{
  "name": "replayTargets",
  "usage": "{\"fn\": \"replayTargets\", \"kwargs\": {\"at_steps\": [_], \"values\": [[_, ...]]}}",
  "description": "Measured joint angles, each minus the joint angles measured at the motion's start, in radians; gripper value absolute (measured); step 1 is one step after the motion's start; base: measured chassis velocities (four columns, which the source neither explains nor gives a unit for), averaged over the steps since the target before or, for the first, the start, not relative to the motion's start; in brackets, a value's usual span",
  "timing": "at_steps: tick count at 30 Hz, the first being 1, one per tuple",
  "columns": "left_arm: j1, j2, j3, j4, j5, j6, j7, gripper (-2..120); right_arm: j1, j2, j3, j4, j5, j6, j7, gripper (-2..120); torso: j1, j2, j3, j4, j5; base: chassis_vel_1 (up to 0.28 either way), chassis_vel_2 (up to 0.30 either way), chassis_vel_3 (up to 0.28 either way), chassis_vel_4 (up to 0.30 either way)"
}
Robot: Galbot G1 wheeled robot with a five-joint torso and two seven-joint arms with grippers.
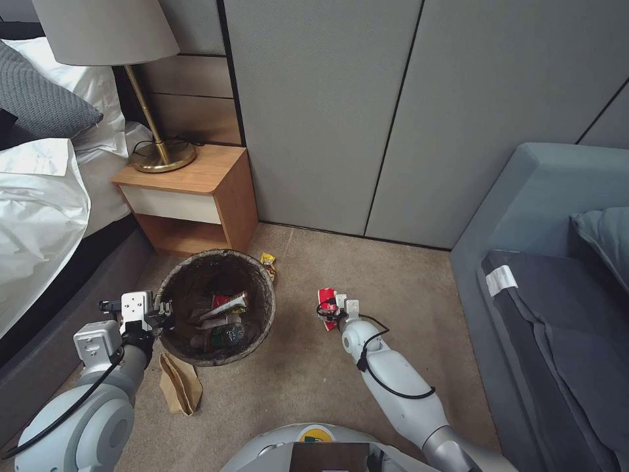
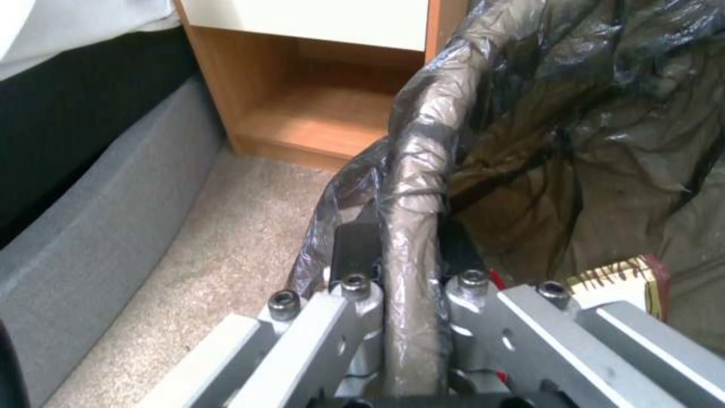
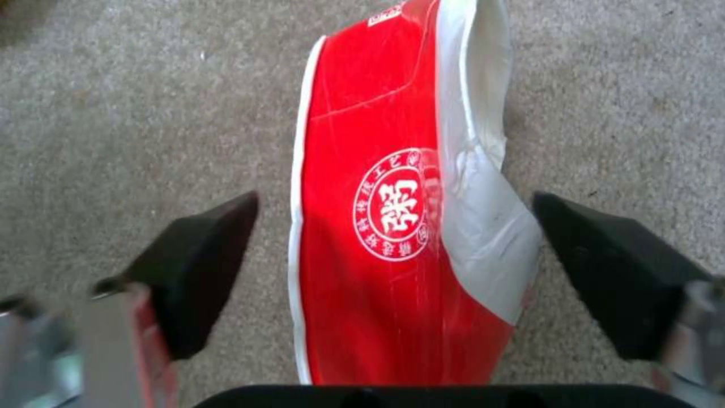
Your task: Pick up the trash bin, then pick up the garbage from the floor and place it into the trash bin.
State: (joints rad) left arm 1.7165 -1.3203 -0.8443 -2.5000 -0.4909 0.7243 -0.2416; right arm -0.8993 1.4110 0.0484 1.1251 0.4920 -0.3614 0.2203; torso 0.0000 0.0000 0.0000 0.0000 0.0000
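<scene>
- Beige carpet covers the floor of a bedroom corner, with grey padded wall panels behind.
- On the carpet in front of the robot stands the small round trash bin, lined with a wrinkled dark brown-black plastic bag that folds over its rim.
- Inside the bin lie several pieces of litter, among them a red-and-white wrapper and a small clear bottle.
- At the bin's left rim sits the left gripper; in the left wrist view its dark fingers are closed narrowly on the bag-covered rim, one inside and one outside.
- To the right of the bin, apart from it, a flat red-and-white wrapper lies on the carpet.
- Over that wrapper is the right gripper, lowered to the floor; in the right wrist view its black fingers are spread wide on either side of the wrapper, not touching it.
- Just beyond the bin's far rim lies a small yellow snack packet.
- Beside the bin's near left edge lies a crumpled piece of brown paper.
- Behind the bin stands a wooden bedside cabinet carrying a brass lamp with a pale shade.
- Left of the cabinet is a bed with white linen; on the right is a grey-blue sofa.
</scene>
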Motion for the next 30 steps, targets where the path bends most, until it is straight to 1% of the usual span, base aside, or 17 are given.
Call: {"fn": "replayTargets", "kwargs": {"at_steps": [1,2,3,5,7,9,10,13,14,17,18,20,21,22,23,24,30], "values": [[-0.001,0.000,0.000,0.000,0.000,0.000,0.000,3,0.000,0.000,0.001,0.000,0.000,0.002,-0.002,81,0.000,0.000,0.000,0.0000,0.0000,0.000,0.000,0.000,0.000],[-0.001,0.000,0.000,0.000,0.000,0.000,0.000,3,0.000,0.000,0.001,0.000,0.000,0.002,-0.002,81,0.000,0.000,0.000,0.0000,0.0000,0.000,0.000,0.000,0.000],[-0.001,0.000,0.000,0.000,0.000,0.000,0.000,3,0.000,-0.001,0.002,0.000,-0.001,0.002,-0.005,77,0.000,0.000,0.000,0.0000,0.0000,0.000,0.000,0.000,0.000],[-0.002,0.001,0.001,0.000,0.000,0.000,0.000,3,-0.001,-0.004,0.002,0.003,-0.003,0.003,-0.011,67,0.000,0.000,0.000,0.0000,-0.0001,0.000,0.000,0.000,0.000],[-0.002,0.001,0.001,0.000,0.000,0.000,0.000,3,-0.001,-0.004,0.002,0.004,-0.004,0.004,-0.011,64,0.000,0.000,0.000,-0.0001,0.0000,0.000,0.000,0.000,0.000],[-0.001,0.003,0.001,0.000,-0.001,0.000,0.000,3,-0.001,-0.005,0.003,0.004,-0.005,0.006,-0.012,52,0.000,0.000,0.000,0.0000,0.0000,0.000,0.000,0.000,0.000],[-0.001,0.003,0.001,0.000,-0.001,0.000,0.000,3,-0.001,-0.005,0.003,0.004,-0.005,0.006,-0.012,52,0.000,0.000,0.000,0.0000,0.0000,0.000,0.000,0.000,0.000],[0.000,0.005,0.001,0.000,-0.001,0.000,0.000,3,-0.001,-0.006,0.003,0.004,-0.008,0.009,-0.012,37,0.000,0.000,0.000,0.0000,0.0000,0.000,0.000,0.000,0.000],[0.000,0.005,0.001,0.000,-0.001,0.000,0.000,3,-0.001,-0.006,0.003,0.004,-0.008,0.009,-0.012,37,0.000,0.000,0.000,0.0000,0.0000,0.000,0.000,0.000,0.000],[0.001,0.005,0.002,0.000,-0.001,0.000,0.001,3,0.000,-0.006,0.003,0.002,-0.009,0.011,-0.012,24,0.000,0.000,0.000,0.0000,0.0000,0.000,0.000,0.000,0.000],[0.001,0.005,0.002,0.000,-0.001,0.000,0.001,3,0.000,-0.006,0.003,0.002,-0.009,0.011,-0.012,24,0.000,0.000,0.000,0.0000,0.0000,0.000,0.000,0.000,0.000],[0.002,0.005,0.002,0.000,-0.001,0.000,0.001,3,0.000,-0.006,0.004,-0.002,-0.010,0.014,-0.012,12,0.000,0.000,0.000,0.0000,0.0000,0.000,0.000,0.000,0.000],[0.003,0.005,0.002,0.000,-0.001,0.000,0.001,3,0.001,-0.006,0.004,-0.003,-0.011,0.015,-0.012,8,0.000,0.000,0.000,0.0000,0.0000,0.000,0.000,0.000,0.000],[0.003,0.005,0.002,0.000,-0.001,0.000,0.001,3,0.001,-0.006,0.004,-0.003,-0.011,0.015,-0.012,8,0.000,0.000,0.000,0.0000,0.0000,0.000,0.000,0.000,0.000],[0.003,0.005,0.003,0.000,-0.001,0.000,0.001,3,0.001,-0.007,0.004,-0.005,-0.012,0.017,-0.012,2,0.000,0.000,0.000,-0.0001,-0.0001,0.000,0.000,0.000,0.000],[0.003,0.005,0.003,0.000,-0.001,0.000,0.001,3,0.001,-0.007,0.004,-0.007,-0.012,0.019,-0.013,0,0.000,0.000,0.000,-0.0001,-0.0001,0.000,0.000,0.000,0.000],[0.005,0.005,0.005,0.000,-0.001,0.000,0.001,3,0.001,-0.007,0.005,-0.013,-0.015,0.025,-0.016,0,0.000,0.000,0.000,0.0000,0.0000,0.000,0.000,0.000,0.000]]}}
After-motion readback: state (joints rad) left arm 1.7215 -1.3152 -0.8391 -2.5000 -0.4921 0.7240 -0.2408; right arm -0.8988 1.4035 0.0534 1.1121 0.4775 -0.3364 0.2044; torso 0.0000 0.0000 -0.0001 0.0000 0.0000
